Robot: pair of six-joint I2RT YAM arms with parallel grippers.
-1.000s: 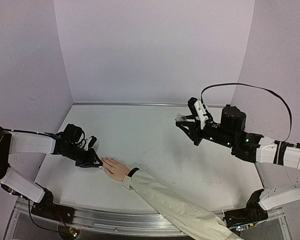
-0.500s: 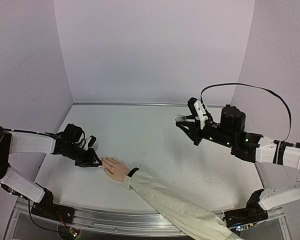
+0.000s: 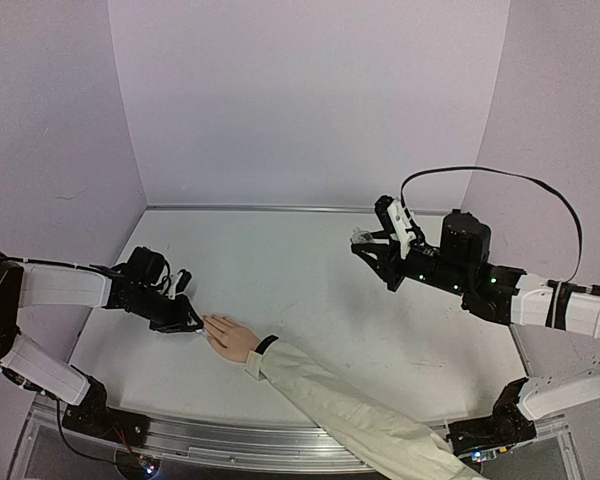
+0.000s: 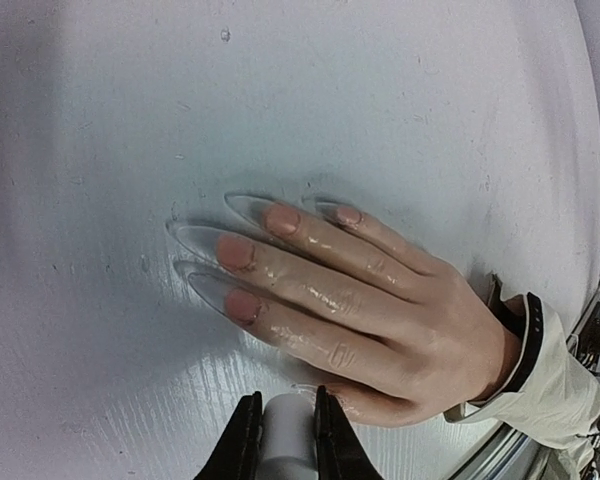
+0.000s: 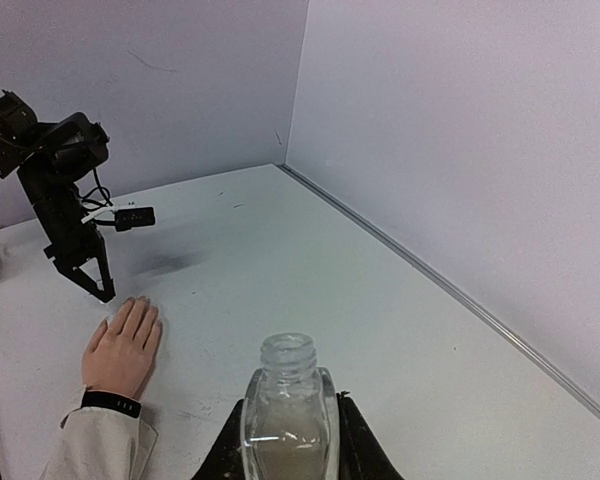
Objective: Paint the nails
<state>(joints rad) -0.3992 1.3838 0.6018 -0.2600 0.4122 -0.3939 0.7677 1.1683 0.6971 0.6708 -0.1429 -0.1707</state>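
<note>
Left gripper [image 4: 280,432] pinched on small white cylinder [image 4: 288,452], just beside the hand [image 4: 380,310]. Nails [image 4: 235,250], long with clear tips, lie flat on white table [image 4: 130,100]. Right gripper [image 5: 288,445] clamps open glass bottle [image 5: 287,395], upright, well apart from hand.

the left gripper [image 3: 194,325] hangs just beside the hand [image 3: 232,338] on the table [image 3: 310,300].

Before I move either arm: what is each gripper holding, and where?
Left gripper: a small white cylinder, pinched across its sides. Right gripper: an open-necked clear bottle, clamped across the sides of its body, below the neck.
</note>
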